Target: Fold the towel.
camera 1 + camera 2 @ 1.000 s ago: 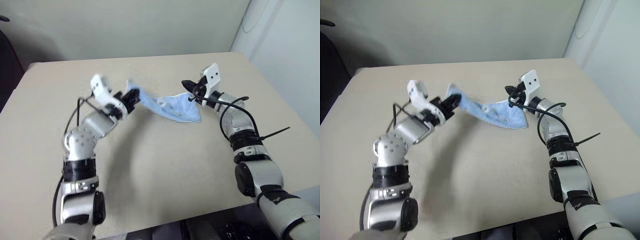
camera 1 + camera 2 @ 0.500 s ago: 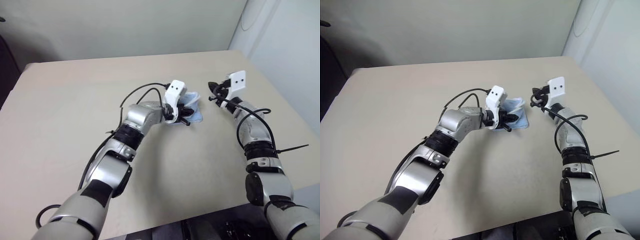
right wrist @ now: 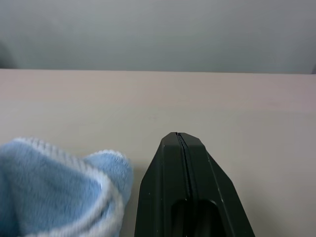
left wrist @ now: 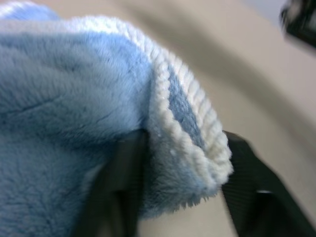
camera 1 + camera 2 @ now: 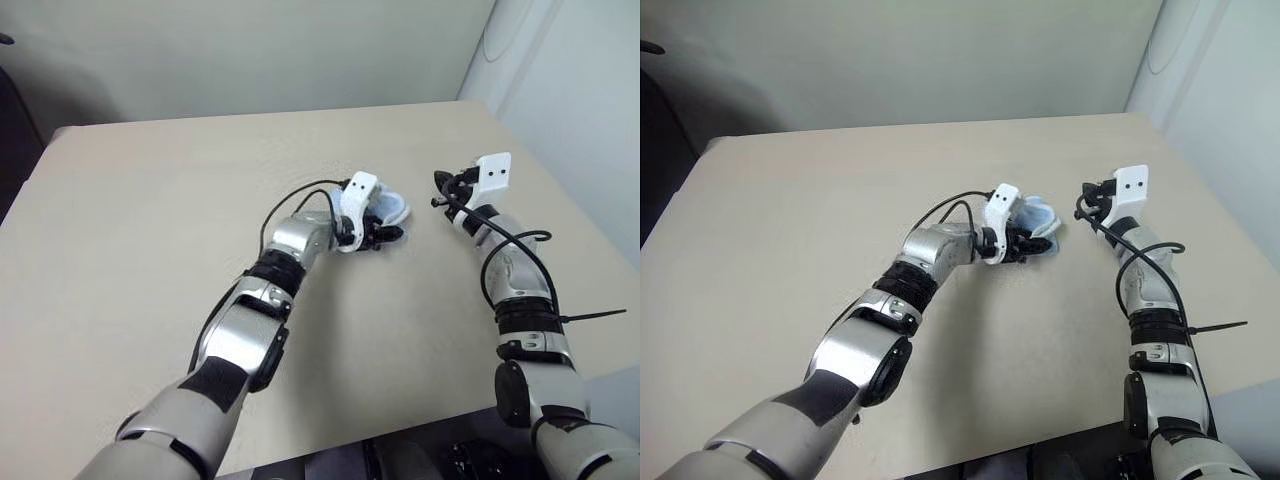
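The wide tabletop [image 5: 150, 220] lies bare around the towel [image 5: 390, 210], bunched right of centre, well in from every edge. The left tool [image 5: 385, 234] straddles its hemmed fold, fingers spread. The right tool [image 5: 440, 190], pressed together, hovers just beside it.

The left arm reaches across toward the right, its left gripper [image 5: 388, 233] with fingers [image 4: 116, 187] parted. The right arm stretches forward; its right gripper [image 3: 178, 143] is raised, fingers pressed together, empty.
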You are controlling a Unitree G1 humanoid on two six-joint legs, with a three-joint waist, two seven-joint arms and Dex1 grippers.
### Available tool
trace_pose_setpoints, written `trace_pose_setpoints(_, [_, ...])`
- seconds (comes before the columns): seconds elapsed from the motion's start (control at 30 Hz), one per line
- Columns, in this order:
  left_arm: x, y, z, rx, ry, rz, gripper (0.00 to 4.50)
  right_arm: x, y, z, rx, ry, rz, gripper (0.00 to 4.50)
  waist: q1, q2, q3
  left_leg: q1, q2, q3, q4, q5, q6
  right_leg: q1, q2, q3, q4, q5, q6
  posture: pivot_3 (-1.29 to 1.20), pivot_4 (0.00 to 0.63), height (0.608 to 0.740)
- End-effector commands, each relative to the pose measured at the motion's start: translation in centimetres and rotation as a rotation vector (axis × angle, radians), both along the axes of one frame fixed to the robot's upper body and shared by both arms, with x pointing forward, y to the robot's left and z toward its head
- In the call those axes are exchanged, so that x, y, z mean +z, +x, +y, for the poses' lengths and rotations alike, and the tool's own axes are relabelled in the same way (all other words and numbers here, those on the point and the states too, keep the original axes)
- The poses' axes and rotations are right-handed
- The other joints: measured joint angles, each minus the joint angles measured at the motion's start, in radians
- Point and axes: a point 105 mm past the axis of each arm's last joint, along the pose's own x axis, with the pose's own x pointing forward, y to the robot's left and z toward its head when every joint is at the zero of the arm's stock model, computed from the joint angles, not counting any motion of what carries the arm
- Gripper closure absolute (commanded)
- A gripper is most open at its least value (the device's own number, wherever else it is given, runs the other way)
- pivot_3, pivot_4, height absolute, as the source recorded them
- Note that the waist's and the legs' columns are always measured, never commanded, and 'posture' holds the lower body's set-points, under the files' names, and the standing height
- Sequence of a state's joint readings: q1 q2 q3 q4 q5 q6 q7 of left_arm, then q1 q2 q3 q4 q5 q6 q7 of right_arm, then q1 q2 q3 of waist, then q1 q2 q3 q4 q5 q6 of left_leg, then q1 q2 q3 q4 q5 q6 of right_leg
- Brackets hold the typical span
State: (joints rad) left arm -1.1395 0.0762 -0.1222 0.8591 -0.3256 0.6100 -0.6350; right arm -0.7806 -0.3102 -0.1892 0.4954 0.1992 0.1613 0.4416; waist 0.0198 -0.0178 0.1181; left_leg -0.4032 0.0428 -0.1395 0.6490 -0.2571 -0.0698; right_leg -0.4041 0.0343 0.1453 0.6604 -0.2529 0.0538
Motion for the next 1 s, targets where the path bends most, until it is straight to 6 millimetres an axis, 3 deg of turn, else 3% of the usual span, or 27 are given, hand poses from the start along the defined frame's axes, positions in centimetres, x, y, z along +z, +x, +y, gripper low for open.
trace_pose_setpoints(0.03, [4.5, 0.0, 0.1, -0.015, -0.154, -0.062, 1.44, 2.0, 0.0, 0.9, 0.041, -0.040, -0.060, 4.50, 0.000, 0.000, 0.000, 0.000, 0.000, 0.000, 0.000, 0.000, 0.000, 0.000, 0.000, 0.000, 0.000, 0.000, 0.000, 0.00, 0.150, 0.740])
trace_pose_setpoints(0.2, [7.9, 0.6, 3.8, 0.095, -0.239, -0.200, 1.44, 2.8, -0.4, 2.1, 0.131, -0.068, -0.075, 4.50, -0.004, 0.000, 0.000, 0.000, -0.003, 0.001, 0.000, 0.001, 0.001, -0.001, -0.002, 0.001, 0.000, 0.000, 0.001, 0.00, 0.150, 0.740])
trace_pose_setpoints(0.27, [8.3, 0.8, 5.5, 0.146, -0.230, -0.274, 1.80, 3.2, -0.7, 2.8, 0.195, -0.062, -0.071, 4.50, -0.006, 0.000, 0.000, 0.000, -0.003, 0.001, 0.000, 0.001, 0.001, -0.001, -0.003, 0.001, 0.000, 0.000, 0.001, 0.00, 0.150, 0.740])
trace_pose_setpoints(0.4, [7.2, 0.9, 7.3, 0.177, -0.181, -0.322, 3.13, 3.3, -1.3, 4.5, 0.309, -0.091, -0.045, 4.50, -0.007, 0.000, 0.000, 0.000, -0.004, 0.001, 0.000, 0.001, 0.002, -0.001, -0.003, 0.001, 0.001, 0.000, 0.001, 0.00, 0.150, 0.740])
trace_pose_setpoints(0.53, [5.0, 1.2, 6.4, 0.152, -0.150, -0.297, 4.47, 1.1, -1.1, 6.3, 0.372, -0.099, 0.034, 4.50, -0.001, 0.000, 0.000, -0.002, -0.005, -0.002, 0.002, 0.002, 0.002, -0.001, -0.005, -0.001, 0.000, 0.000, 0.003, 0.00, 0.150, 0.740])
trace_pose_setpoints(0.63, [2.4, 1.5, 5.4, 0.134, -0.102, -0.242, 4.47, -2.5, 0.1, 6.9, 0.339, -0.144, 0.149, 4.50, 0.000, 0.000, 0.000, -0.002, -0.006, -0.002, 0.004, 0.002, 0.003, 0.000, -0.006, -0.002, 0.001, 0.001, 0.003, 0.00, 0.150, 0.740])
trace_pose_setpoints(0.8, [-2.9, 2.7, 6.2, 0.209, 0.129, -0.157, 4.47, -7.1, 1.5, 6.8, 0.238, -0.171, 0.291, 4.50, -0.002, 0.000, 0.000, -0.003, -0.007, -0.002, 0.004, 0.001, 0.006, -0.001, -0.008, -0.001, 0.001, 0.002, 0.005, 0.00, 0.150, 0.740])
trace_pose_setpoints(0.9, [-4.0, 3.1, 7.1, 0.251, 0.179, -0.152, 4.47, -7.7, 1.6, 6.9, 0.230, -0.180, 0.297, 4.50, -0.004, 0.000, 0.000, -0.003, -0.007, -0.003, 0.004, 0.002, 0.006, 0.000, -0.008, -0.002, 0.001, 0.002, 0.005, 0.00, 0.150, 0.740])
trace_pose_setpoints(1.0, [-2.6, 3.4, 7.2, 0.270, 0.071, -0.161, 4.47, -6.7, 1.7, 6.9, 0.244, -0.177, 0.242, 4.50, -0.005, 0.000, 0.000, 0.000, -0.007, -0.003, 0.004, 0.000, 0.009, 0.003, -0.008, -0.002, 0.001, 0.002, 0.004, 0.00, 0.150, 0.740])
